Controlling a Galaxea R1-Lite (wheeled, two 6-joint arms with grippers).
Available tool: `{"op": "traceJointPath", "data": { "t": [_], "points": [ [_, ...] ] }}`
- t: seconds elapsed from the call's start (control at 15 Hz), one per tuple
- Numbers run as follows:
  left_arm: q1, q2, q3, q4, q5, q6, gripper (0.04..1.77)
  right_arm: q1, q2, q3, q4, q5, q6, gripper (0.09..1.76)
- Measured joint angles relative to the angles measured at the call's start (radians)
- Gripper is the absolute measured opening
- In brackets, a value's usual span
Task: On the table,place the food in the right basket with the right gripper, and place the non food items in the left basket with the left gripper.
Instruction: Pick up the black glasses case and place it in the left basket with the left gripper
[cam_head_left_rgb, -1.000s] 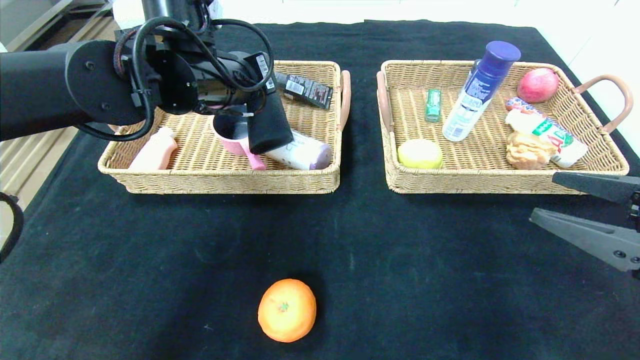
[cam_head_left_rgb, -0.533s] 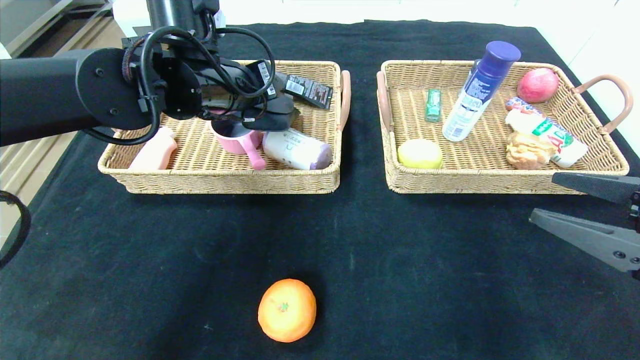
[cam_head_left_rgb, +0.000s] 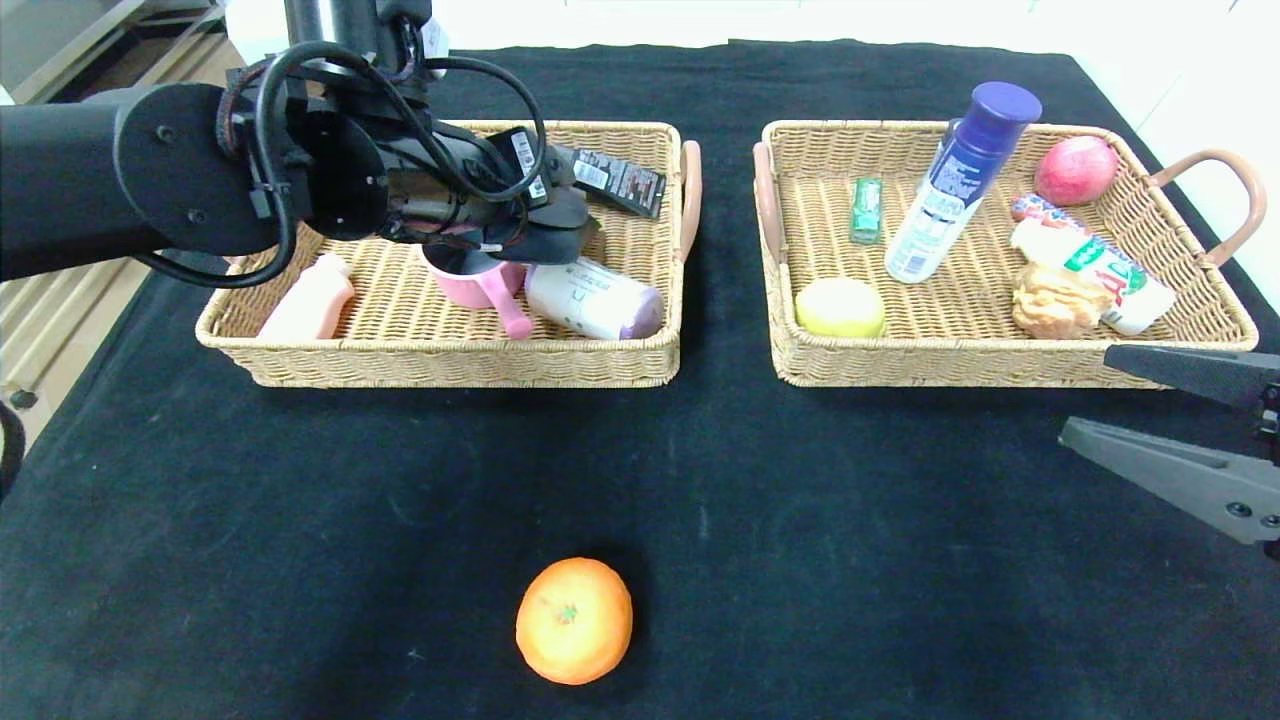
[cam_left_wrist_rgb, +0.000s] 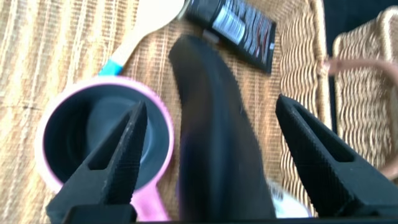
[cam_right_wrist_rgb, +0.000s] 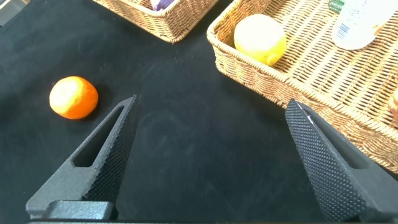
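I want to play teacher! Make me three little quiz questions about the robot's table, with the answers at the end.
1. True or false: the orange is inside a basket.
2. The black pouch lies in which basket? A) left basket B) right basket
3. Fill in: the fingers of the left gripper stand ____ on either side of the pouch.

Key:
1. False. It sits on the table.
2. A. It lies between the pink saucepan and the white canister.
3. Open. The right gripper is open too, above the table.
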Motion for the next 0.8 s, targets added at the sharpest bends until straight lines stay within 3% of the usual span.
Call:
{"op": "traceJointPath", "data": {
  "t": [0.2, 0.8],
  "points": [
    [-0.040, -0.047, 0.024, 0.053, 0.014, 0.000, 1.58, 0.000, 0.000, 0.002, -0.001, 0.000, -0.001, 1.71],
    [-0.195, -0.198, 0.098, 0.371, 0.096, 0.011, 1.67, 0.007, 0.000, 0.006, -0.001, 0.000, -0.002, 1.71]
  ]
}}
